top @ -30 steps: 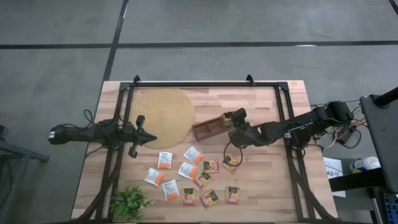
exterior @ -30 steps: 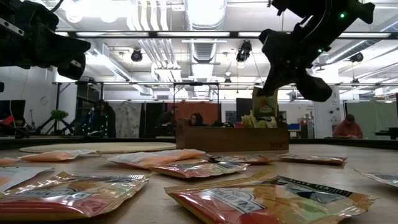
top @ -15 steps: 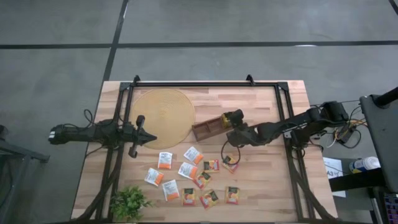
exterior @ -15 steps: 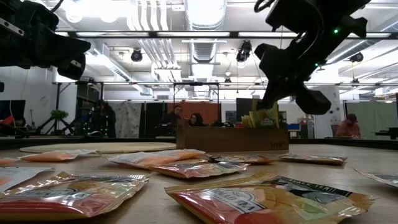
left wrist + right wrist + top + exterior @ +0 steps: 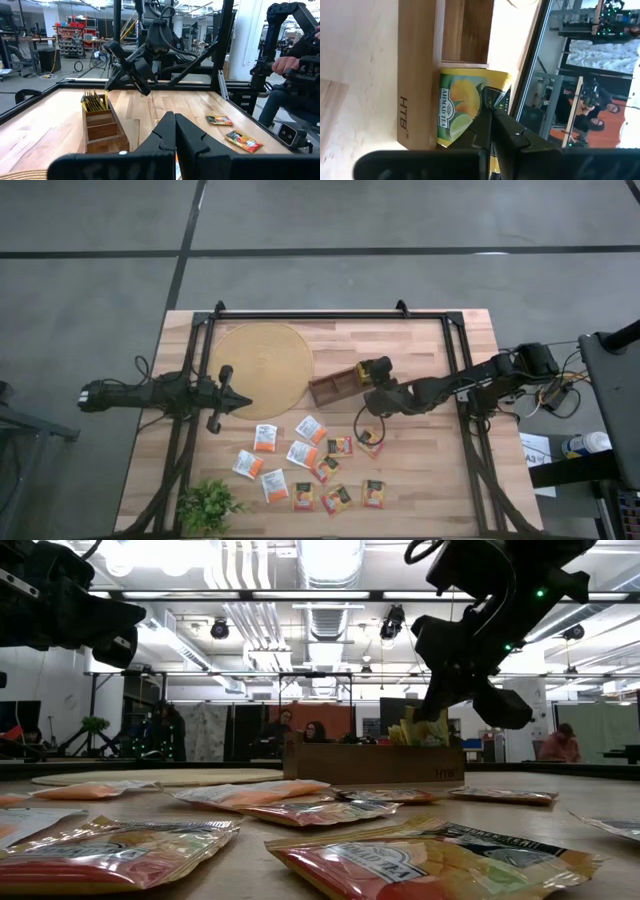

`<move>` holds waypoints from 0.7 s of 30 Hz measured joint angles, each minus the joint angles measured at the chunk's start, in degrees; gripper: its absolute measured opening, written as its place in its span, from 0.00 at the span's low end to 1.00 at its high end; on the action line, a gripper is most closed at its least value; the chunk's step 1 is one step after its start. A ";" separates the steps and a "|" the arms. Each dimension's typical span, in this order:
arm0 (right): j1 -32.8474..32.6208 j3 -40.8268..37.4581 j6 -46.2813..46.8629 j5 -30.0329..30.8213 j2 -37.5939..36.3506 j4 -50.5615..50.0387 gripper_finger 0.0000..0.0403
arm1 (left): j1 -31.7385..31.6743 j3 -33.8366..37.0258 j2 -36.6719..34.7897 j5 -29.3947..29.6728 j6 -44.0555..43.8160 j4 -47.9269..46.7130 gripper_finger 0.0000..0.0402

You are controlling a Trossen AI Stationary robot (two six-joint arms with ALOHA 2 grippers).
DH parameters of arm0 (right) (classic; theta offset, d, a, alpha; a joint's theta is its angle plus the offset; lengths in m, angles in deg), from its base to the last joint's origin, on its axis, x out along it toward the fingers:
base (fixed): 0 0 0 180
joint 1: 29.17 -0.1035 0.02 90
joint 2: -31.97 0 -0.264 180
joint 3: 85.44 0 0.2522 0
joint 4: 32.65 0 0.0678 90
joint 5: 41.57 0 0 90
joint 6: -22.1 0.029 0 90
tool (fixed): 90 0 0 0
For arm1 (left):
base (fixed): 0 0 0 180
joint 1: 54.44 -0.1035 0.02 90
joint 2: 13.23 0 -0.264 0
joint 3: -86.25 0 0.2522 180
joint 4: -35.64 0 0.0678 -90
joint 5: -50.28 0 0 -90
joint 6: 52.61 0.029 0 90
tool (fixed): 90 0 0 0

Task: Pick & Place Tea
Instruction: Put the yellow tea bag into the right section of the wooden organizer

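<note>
- Tea sachets (image 5: 320, 470) lie scattered on the desk (image 5: 420, 480); yellow ones stand in the wooden tray's (image 5: 335, 386) end compartment.
- Right hand (image 5: 377, 373), fingers pressed together, above that compartment.
- Left hand (image 5: 238, 403) closed, beside the round mat (image 5: 262, 368).

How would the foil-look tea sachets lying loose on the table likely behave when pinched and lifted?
The sachets look thin, probably light. Their glossy, puffed film suggests some slip and flex. Lying flat on the table, edges may be hard to catch.

Grey floor (image 5: 90, 270) crossed by dark lines, and bright ceiling lights (image 5: 330, 555) overhead (workshop beyond).
</note>
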 joint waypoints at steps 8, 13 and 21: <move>0.00 0.00 1.72 0.23 0.00 -0.31 0.22 | 0.00 0.00 0.02 0.00 0.00 0.02 0.00; 0.00 0.00 1.74 4.71 0.00 -0.24 0.34 | -0.02 0.00 0.01 0.00 0.00 0.02 0.00; -0.20 0.00 1.52 9.09 0.00 -0.28 0.42 | -0.02 -0.01 0.01 0.00 0.01 0.02 0.00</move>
